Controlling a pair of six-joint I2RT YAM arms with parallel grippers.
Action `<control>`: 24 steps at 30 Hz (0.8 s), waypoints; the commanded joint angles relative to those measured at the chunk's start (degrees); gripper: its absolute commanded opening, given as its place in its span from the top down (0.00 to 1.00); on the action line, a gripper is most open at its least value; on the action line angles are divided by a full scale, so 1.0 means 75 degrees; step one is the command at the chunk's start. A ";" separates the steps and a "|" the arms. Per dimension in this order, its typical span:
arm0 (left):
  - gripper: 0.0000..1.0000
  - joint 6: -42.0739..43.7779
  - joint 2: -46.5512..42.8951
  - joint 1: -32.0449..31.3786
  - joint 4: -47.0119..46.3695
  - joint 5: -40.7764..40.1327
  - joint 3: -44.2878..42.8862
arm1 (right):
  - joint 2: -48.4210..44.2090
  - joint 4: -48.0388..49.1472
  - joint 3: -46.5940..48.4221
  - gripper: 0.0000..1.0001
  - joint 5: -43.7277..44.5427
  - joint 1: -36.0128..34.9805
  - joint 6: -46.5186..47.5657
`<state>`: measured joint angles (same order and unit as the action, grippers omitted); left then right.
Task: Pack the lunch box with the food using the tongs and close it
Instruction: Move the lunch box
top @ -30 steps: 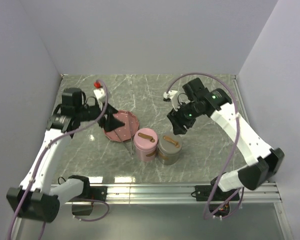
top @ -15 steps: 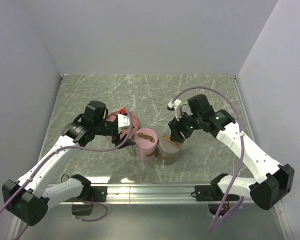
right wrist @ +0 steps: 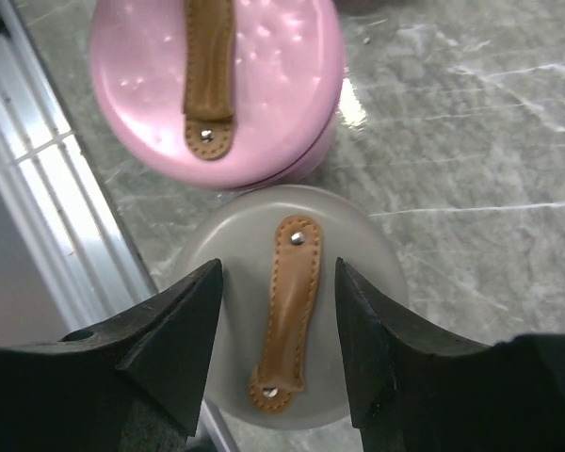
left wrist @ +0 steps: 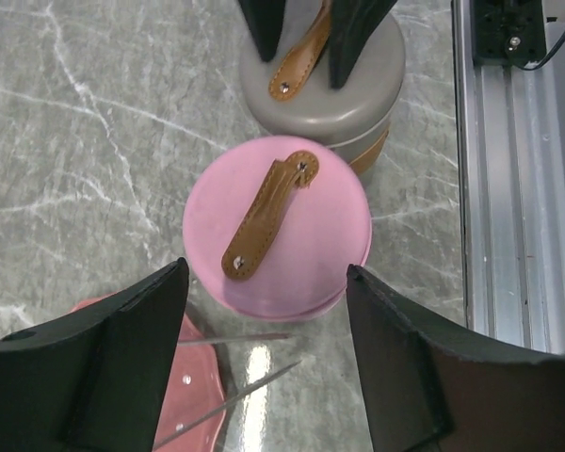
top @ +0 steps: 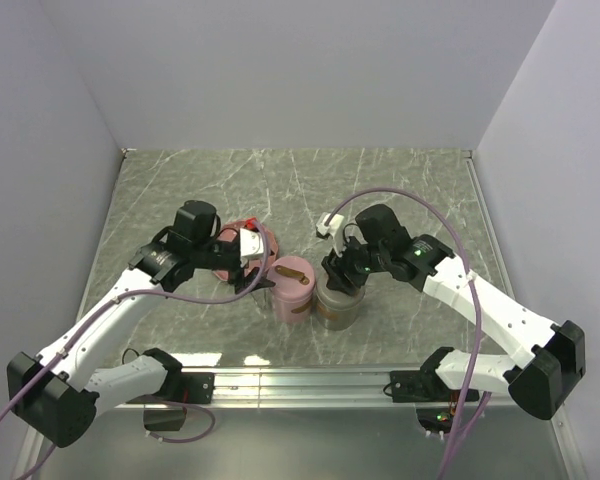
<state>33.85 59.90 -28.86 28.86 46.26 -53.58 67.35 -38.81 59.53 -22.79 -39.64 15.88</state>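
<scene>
Compared with one second before, both arms have left their higher places and have come down to the middle of the table. The left arm moved away from the scalloped pink plate (left wrist: pixel 202 395), and the right arm came in from 2 o'clock. This suggests the lids will be taken off first, because both containers are closed and nothing can be packed yet. The left claw (left wrist: pixel 264 273) is wide open and holds nothing. Its fingers are just left of the round pink container with a brown leather strap (left wrist: pixel 325 235), but I cannot tell if they touch it. The right claw (right wrist: pixel 278 273) is about half open and also holds nothing. Its fingers stand on both sides of the strap of the round grey container (right wrist: pixel 339 221), which touches the pink one at its 3 o'clock in the top view. Contact with the lid is not clear. The slim silver metal tongs (left wrist: pixel 254 386) lie untouched over the plate's rim, at 10 o'clock from the pink container. The food is hidden in these views.
</scene>
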 commanded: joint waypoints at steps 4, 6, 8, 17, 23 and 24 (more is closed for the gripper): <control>0.33 -0.0176 0.0158 -0.0534 -0.0858 -0.0168 0.0078 | 0.0231 0.0147 -0.0343 0.43 0.0519 -0.0070 0.0051; 0.35 -0.0282 0.0193 -0.0768 -0.0988 -0.0389 0.0148 | 0.0207 0.0135 -0.0332 0.43 0.0495 -0.0082 0.0039; 0.36 -0.0329 0.0275 -0.0920 -0.1106 -0.0484 0.0183 | 0.0149 0.0112 -0.0308 0.43 0.0553 -0.0082 0.0062; 0.42 -0.0364 0.0638 -0.1238 -0.1246 -0.0941 0.0394 | -0.0319 0.0088 -0.0612 0.43 0.0647 -0.0140 0.0086; 0.45 -0.0306 0.0908 -0.1471 -0.1024 -0.1246 0.0546 | -0.0577 0.0077 -0.0566 0.42 0.0484 -0.0164 0.0028; 0.46 -0.0306 0.0896 -0.1507 -0.1012 -0.1281 0.0570 | -0.0601 0.0053 -0.0531 0.42 0.0472 -0.0164 0.0027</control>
<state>31.68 66.00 -39.11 20.38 38.48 -50.11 64.01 -35.33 55.99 -19.31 -40.36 16.38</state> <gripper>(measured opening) 0.549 0.581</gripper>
